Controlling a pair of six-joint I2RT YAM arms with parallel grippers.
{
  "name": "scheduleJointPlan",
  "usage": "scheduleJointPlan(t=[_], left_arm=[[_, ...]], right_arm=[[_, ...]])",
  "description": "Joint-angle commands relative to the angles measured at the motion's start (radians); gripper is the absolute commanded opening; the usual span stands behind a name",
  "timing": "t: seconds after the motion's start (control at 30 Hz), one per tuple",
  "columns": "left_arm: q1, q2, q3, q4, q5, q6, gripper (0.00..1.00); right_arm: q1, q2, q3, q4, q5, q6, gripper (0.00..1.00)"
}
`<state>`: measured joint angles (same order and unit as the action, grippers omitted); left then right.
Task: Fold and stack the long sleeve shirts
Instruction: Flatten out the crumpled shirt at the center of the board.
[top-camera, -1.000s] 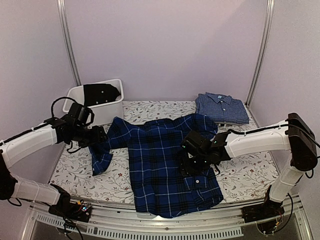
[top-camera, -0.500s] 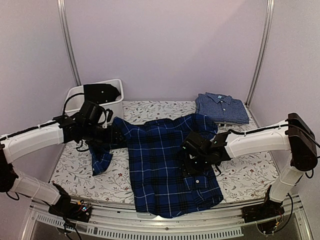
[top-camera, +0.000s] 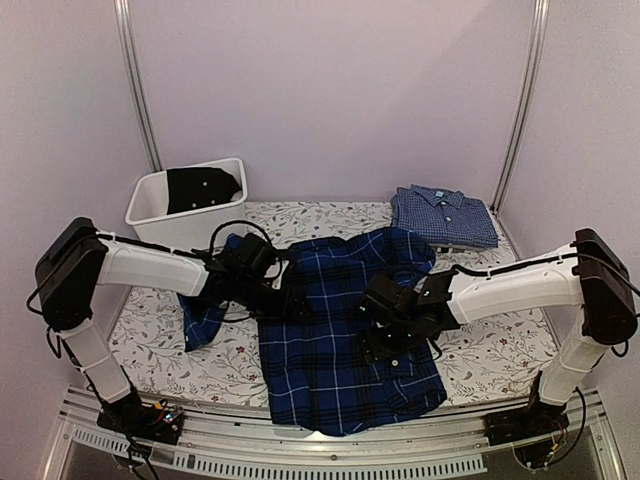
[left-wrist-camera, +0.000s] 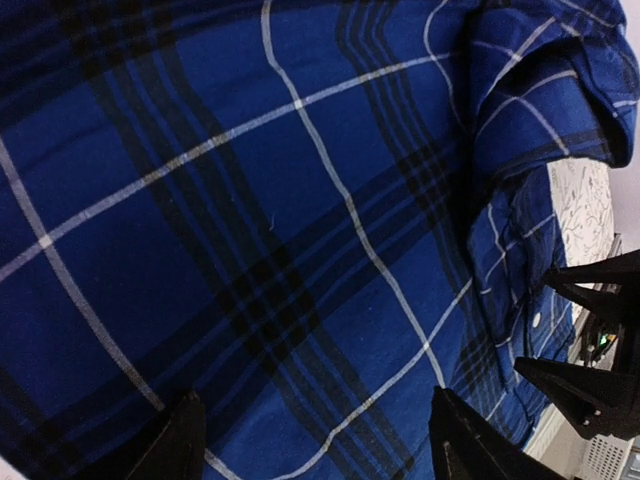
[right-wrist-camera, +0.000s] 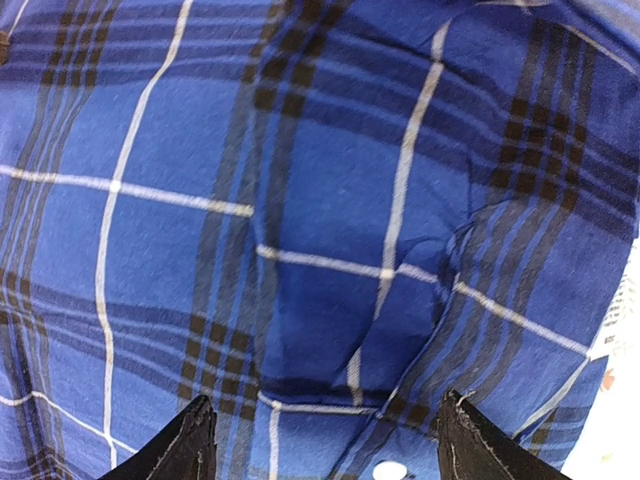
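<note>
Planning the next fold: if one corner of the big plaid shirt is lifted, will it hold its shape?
Probably not: the plaid shirt lies wrinkled and creased, so it likely sags floppily. Its sleeve lies bunched, so it would probably trail behind. The cloth looks thin, so it is likely light.

1. Top view: the scene is lit softly and evenly from above. The walls (top-camera: 330, 90) are rendered with a pale lilac cast, and no hard glare is recorded.
2. Faint, soft-edged shadows are cast on the tabletop (top-camera: 150, 340) beneath the arms. The plaid shirt (top-camera: 340, 340) is rendered dark, and its folds are barely separated.
3. The frame poles (top-camera: 135, 90) are shown slanted rather than upright, as a wide lens renders them.
4. Left wrist view: the weave is resolved sharply at the centre and the upper left corner is shaded. The fingers (left-wrist-camera: 180, 445) of the left hand (left-wrist-camera: 315, 440) are reduced to black silhouettes.
5. Right wrist view: the cloth is rendered brighter and slightly soft. The fingers (right-wrist-camera: 190, 445) of the right hand (right-wrist-camera: 325, 440) are dark and blurred.
</note>
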<state>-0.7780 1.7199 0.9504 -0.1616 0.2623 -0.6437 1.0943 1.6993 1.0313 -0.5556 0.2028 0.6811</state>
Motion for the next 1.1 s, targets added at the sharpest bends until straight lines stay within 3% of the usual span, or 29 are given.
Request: scheduleJointPlan(t=[0.0,0.47,0.77,1.07], left_arm=[[-0.011,0.024,-0.048,0.051,0.025,-0.020,0.76],[0.078,-0.071,-0.302,-0.025,-0.042,0.010,0.77],[0.090,-0.080,-0.267,-0.041,-0.034,0.044,0.77],[0.090,-0.062,-0.239,-0.040,-0.016,0.053,0.77]], right_arm=[[0.022,0.018,0.027,-0.024,0.022,0.016,0.73],[0.034,-0.057,-0.020,-0.063,0.046,0.095,0.72],[0.080,-0.002,0.029,-0.059,0.000,0.087,0.70],[0.097,0.048,-0.028,-0.026,-0.024,0.147,0.67]])
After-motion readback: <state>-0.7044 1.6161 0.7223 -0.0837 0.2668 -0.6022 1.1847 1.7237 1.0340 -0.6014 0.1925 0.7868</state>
